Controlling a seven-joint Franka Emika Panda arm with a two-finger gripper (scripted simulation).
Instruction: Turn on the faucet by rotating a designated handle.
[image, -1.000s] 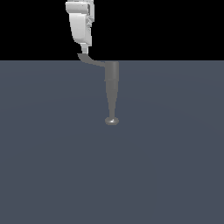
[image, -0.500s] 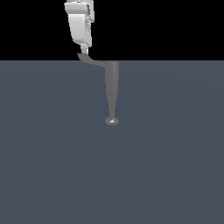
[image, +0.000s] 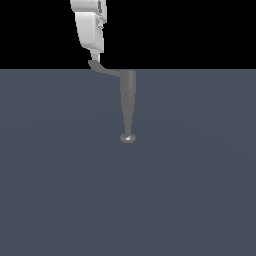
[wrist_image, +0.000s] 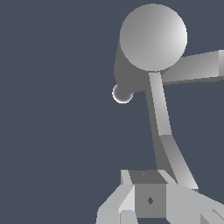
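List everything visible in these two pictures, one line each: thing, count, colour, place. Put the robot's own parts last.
faucet: one, grey, a tapered column standing upright near the middle of the exterior view, ending in a small shiny knob.
handle: one, grey, a thin curved lever jutting from the faucet's wide end toward the exterior view's left.
floor: one, dark blue-grey, fills the lower part of the exterior view.
gripper: one, white, at the top of the exterior view, directly over the handle's tip; whether the jaws are open or shut cannot be told.
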